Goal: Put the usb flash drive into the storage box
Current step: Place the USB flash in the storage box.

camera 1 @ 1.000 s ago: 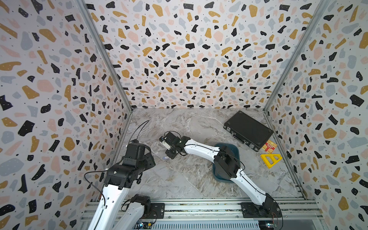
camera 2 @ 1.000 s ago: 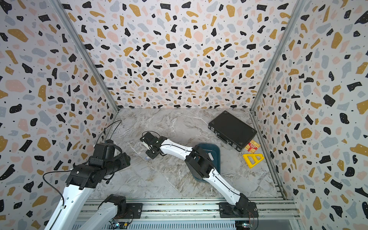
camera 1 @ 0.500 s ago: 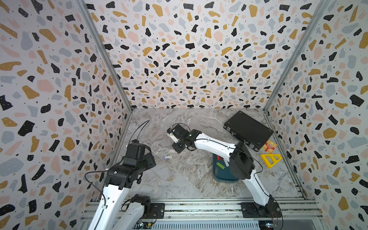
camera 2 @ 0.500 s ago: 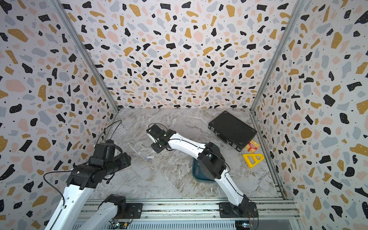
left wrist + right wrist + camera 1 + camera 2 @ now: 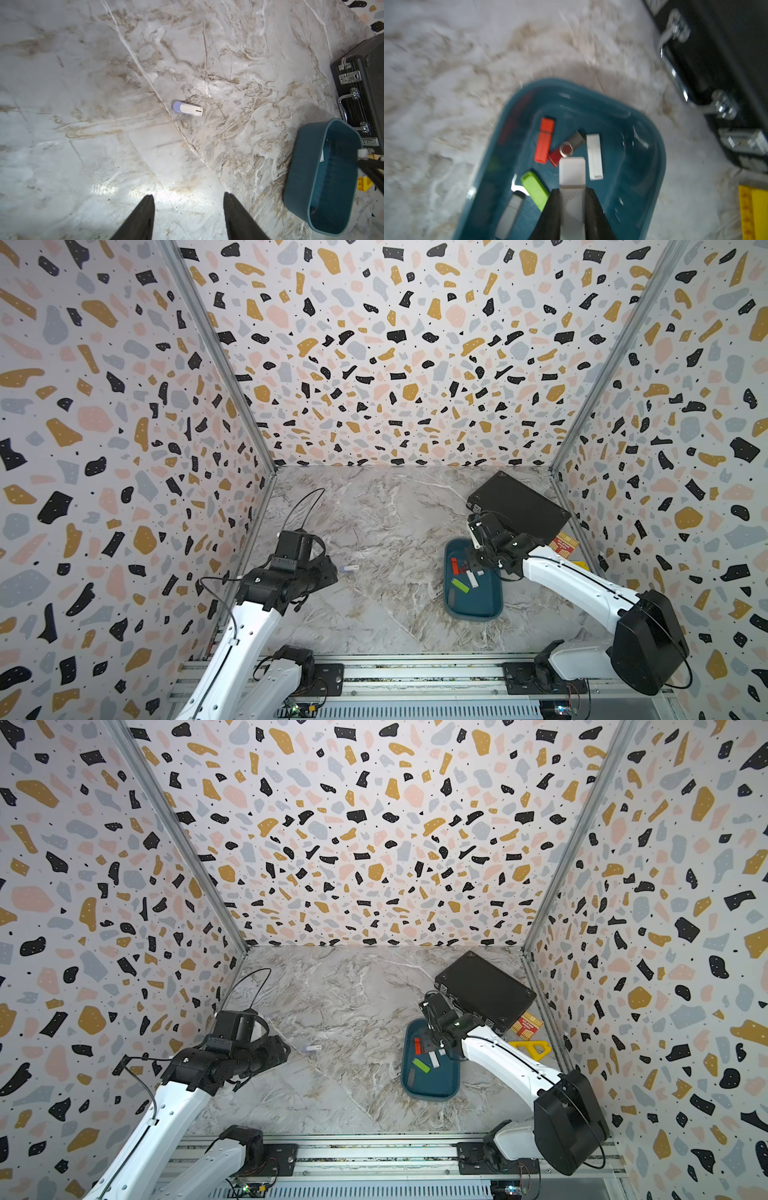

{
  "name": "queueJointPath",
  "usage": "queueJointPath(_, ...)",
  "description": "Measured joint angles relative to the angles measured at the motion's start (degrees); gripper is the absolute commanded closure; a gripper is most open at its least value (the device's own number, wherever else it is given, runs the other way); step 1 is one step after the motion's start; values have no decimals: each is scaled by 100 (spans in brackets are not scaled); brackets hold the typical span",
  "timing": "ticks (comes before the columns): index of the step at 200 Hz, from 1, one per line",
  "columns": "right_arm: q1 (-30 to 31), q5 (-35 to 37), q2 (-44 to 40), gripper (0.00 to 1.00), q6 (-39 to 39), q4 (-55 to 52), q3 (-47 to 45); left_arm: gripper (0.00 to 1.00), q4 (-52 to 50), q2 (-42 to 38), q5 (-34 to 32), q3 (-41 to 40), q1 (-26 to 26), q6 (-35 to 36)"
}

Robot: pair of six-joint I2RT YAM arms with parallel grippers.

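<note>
Now your right gripper (image 5: 572,192) has swung from the middle of the table (image 5: 395,531) across to the box (image 5: 643,162) and hangs above it, jaws clamped on a white drive (image 5: 572,172) that is not yet down among the other drives (image 5: 545,141) inside. So this one only needs letting go; a purple drive (image 5: 187,108) still lies on the table ahead of your left gripper (image 5: 188,199), whose jaws stand apart and empty.
</note>
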Motion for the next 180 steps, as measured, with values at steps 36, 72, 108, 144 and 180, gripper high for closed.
queueJointPath(36, -9, -81, 20, 83, 149, -15, -699, 43, 273, 155, 164, -249, -13, -70)
queueJointPath(72, -9, -190, 111, 80, 181, 179, -726, 42, 590, 439, 186, -457, -76, -184)
queueJointPath(108, -9, -37, 118, 76, 258, 201, -732, 41, 894, 737, 138, -708, -157, -339)
queueJointPath(144, -9, 114, 116, 46, 295, 208, -761, 40, 1152, 1075, 7, -800, -466, -509)
queueJointPath(180, -9, 118, -96, 40, 330, 214, -761, 38, 1526, 1403, -118, -916, -769, -822)
